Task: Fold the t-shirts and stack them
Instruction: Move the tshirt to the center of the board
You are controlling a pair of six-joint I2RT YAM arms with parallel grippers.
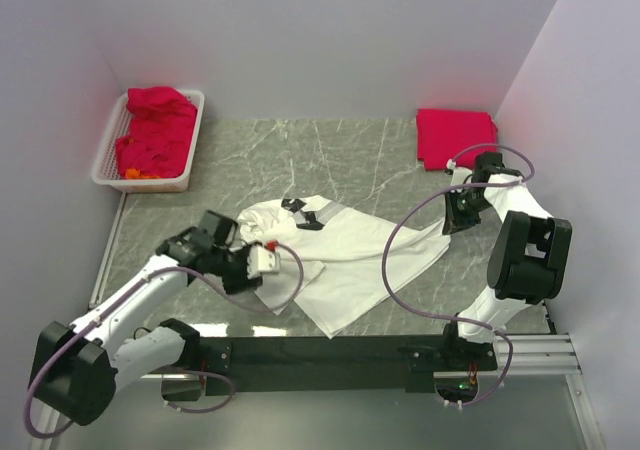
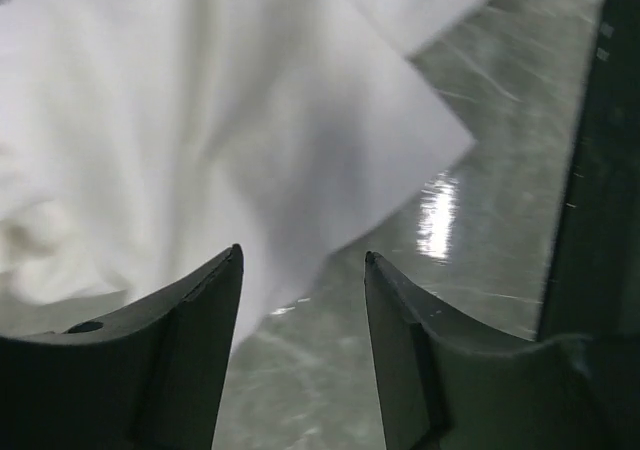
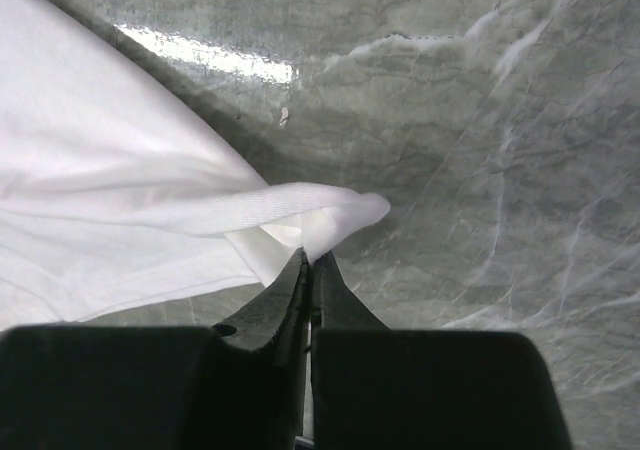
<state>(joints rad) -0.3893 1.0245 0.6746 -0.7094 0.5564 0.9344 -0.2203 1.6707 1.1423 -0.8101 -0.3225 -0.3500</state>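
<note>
Right gripper (image 3: 310,260) first: jaws pressed tight together, pinching a rolled fold at the edge of the white t-shirt (image 3: 150,220), with the cloth trailing off to one side over the marble table (image 3: 480,120). Over to the left gripper (image 2: 303,260): jaws standing well apart with nothing between them, white fabric lying just beyond the fingertips. From above, the shirt sprawls crumpled between the two arms, its long axis slanting from the left gripper up toward the right one. Each arm sits at its own end, and the left is nearer the loose bulk. On that showing, a fresh grip on the left looks like the next call. A folded red t-shirt (image 1: 455,138) waits at the far right corner. More red t-shirts (image 1: 155,130) fill the basket (image 1: 150,182) at far left.
</note>
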